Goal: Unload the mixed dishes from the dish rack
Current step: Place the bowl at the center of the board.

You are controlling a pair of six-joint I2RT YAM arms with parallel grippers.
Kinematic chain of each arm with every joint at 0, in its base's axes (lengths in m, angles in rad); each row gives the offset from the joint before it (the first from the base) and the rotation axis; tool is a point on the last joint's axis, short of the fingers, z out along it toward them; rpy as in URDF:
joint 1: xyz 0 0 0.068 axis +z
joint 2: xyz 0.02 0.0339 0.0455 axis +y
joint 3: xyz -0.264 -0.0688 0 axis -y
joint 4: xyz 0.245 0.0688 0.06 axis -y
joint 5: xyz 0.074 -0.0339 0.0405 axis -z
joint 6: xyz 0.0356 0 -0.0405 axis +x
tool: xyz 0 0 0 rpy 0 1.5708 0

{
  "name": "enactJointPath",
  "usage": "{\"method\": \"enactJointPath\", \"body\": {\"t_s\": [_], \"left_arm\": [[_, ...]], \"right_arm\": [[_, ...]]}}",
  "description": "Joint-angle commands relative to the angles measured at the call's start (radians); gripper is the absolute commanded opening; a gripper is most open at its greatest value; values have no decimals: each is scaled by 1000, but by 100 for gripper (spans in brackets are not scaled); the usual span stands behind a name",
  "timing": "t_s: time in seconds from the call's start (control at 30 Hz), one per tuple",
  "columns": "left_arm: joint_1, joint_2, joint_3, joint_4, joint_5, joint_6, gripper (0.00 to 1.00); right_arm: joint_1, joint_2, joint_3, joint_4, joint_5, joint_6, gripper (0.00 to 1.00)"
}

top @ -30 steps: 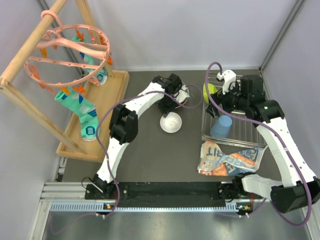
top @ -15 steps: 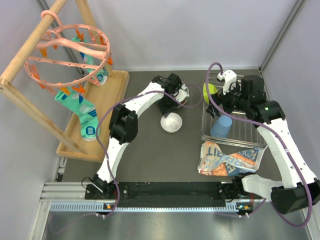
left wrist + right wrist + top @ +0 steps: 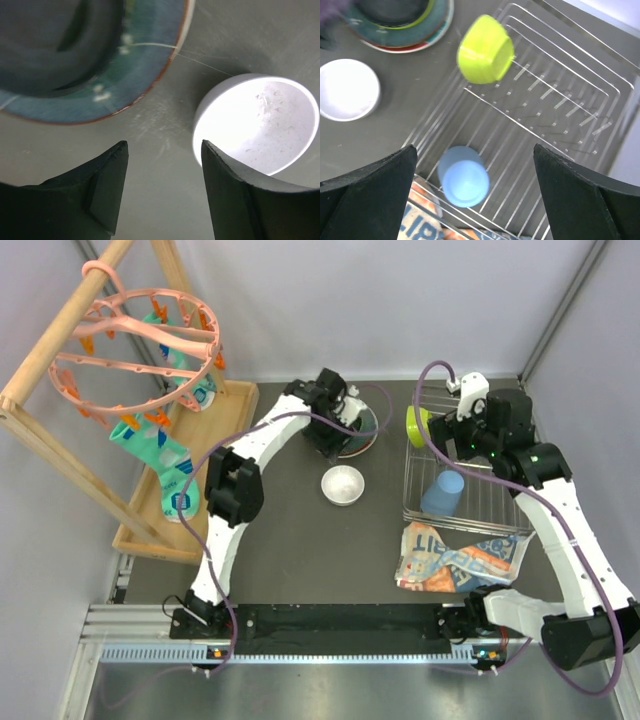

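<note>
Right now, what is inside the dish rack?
A light blue cup and a lime-green cup, tipped over at a corner, sit in the dish rack. In the top view, the right arm covers the rack's far part.

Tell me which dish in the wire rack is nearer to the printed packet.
The light blue cup, at the wire rack's near end by the printed packet; the lime-green cup is at its far left corner.

Left arm (image 3: 262,436), right arm (image 3: 566,530): jaws apart.
</note>
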Motion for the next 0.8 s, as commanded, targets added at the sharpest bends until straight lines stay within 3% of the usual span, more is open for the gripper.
{"method": "enactJointPath", "body": {"t_s": [0.0, 0.37, 0.77], "left_arm": [[79, -174, -18, 100, 99, -65, 67], [174, -370, -303, 304, 168, -126, 70], [182, -438, -420, 361, 162, -148, 72]], "right_arm": [[-6, 34, 41, 57, 145, 25, 99], [-3, 298, 176, 96, 245, 50, 97], [40, 522, 270, 139, 270, 50, 96]]}}
